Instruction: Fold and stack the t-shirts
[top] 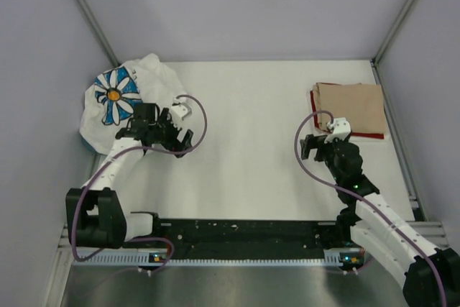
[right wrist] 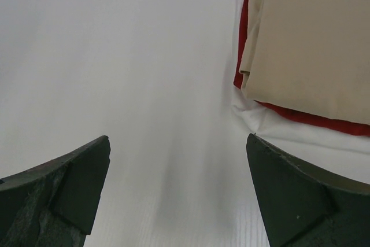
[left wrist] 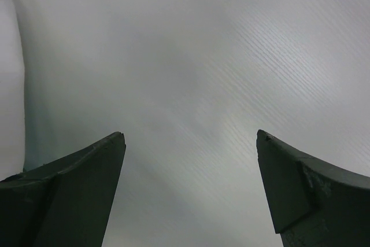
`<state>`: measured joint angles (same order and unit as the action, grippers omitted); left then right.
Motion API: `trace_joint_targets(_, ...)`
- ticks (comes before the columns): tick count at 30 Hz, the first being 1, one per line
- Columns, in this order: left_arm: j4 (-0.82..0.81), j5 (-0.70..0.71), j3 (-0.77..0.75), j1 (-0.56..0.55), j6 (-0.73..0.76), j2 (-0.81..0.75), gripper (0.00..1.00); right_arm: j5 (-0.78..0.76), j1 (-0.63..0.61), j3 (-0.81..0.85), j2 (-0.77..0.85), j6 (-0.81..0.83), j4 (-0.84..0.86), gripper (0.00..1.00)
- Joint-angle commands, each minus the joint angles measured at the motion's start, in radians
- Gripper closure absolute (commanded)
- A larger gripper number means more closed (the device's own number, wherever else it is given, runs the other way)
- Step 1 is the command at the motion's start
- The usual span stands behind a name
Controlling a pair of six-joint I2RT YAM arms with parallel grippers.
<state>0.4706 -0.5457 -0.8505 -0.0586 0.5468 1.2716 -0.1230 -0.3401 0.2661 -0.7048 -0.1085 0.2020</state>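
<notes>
Left gripper [top: 181,126]: mine, fingers spread wide and holding nothing. It hangs just beside the daisy shirt [top: 126,95], off that shirt's near-right edge. The left wrist view shows only bare table [top: 244,163] between the jaws.
Right gripper [right wrist: 178,137]: also wide apart and empty, well apart from the daisy shirt, far off to its right.
Nearer arm: the left one, clearly; I judge the pick-up is its job.
Daisy shirt: an unfolded, bunched heap at the table's far-left corner, flower print facing up.
Direction from my left gripper: the heap lies to the left and slightly farther away, while my fingertips seem to point away from it, so I expect to turn back towards it.
Long axis: none clean; the heap stretches loosely from near-left to far-right.
Tan shirt [right wrist: 312,44]: folded, well to the right of the daisy shirt, at about the same depth.
Dark red shirt [right wrist: 312,121]: folded under the tan one, its edges showing.
Progress: three stacked, a white one lowest, I judge; the daisy shirt is left to do.
</notes>
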Motion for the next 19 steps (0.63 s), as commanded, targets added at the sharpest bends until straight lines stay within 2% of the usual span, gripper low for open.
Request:
trace_joint_targets(1,-0.026,-0.049,0.005,0.031,0.021,-0.049,0.01,-0.056,-0.008,0.024,-0.013,-0.023,0.020,0.01)
trace_joint_targets(7,-0.023,-0.091,0.011,0.078,0.030,-0.087,0.01,-0.064,-0.010,0.024,-0.012,-0.026,0.019,0.01)
trace_joint_targets(14,-0.004,-0.091,0.005,0.086,0.044,-0.081,0.01,-0.181,-0.011,0.028,-0.015,-0.077,0.007,0.01)
trace_joint_targets(17,-0.006,-0.082,0.007,0.086,0.048,-0.078,0.01,-0.297,-0.008,0.018,-0.002,-0.131,0.013,0.01)
trace_joint_targets(19,-0.009,-0.083,0.001,0.088,0.041,-0.077,0.01,-0.450,-0.008,0.010,-0.002,-0.236,0.001,0.01)
